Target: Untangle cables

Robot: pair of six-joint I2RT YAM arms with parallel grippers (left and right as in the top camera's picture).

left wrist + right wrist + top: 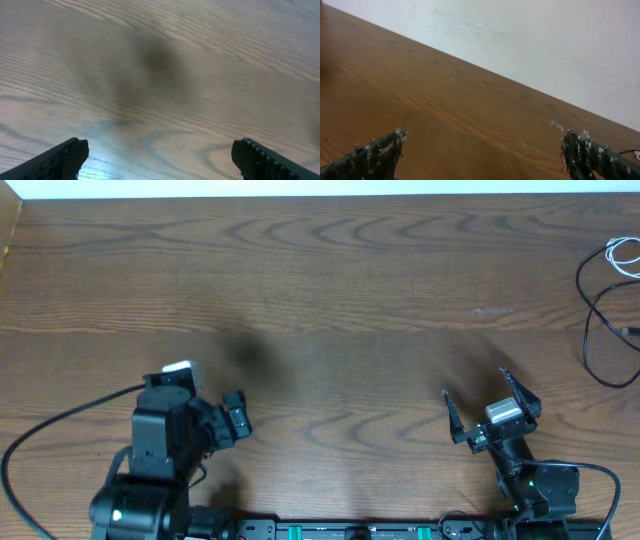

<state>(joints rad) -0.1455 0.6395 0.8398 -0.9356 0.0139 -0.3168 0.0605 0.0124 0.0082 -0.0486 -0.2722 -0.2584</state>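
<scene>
Jaws on both arms gape wide, gripping nothing. I see the cables (600,297), thin black loops plus a short white coil (625,255), at the three o'clock edge of the glossy woodgrain bench (350,280), well apart from my right jaws, toward their one o'clock.

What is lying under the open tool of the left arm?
Only bare brown wooden table shows beneath the left tool, with a dark shadow. The wood under the black arm body is covered.
</scene>
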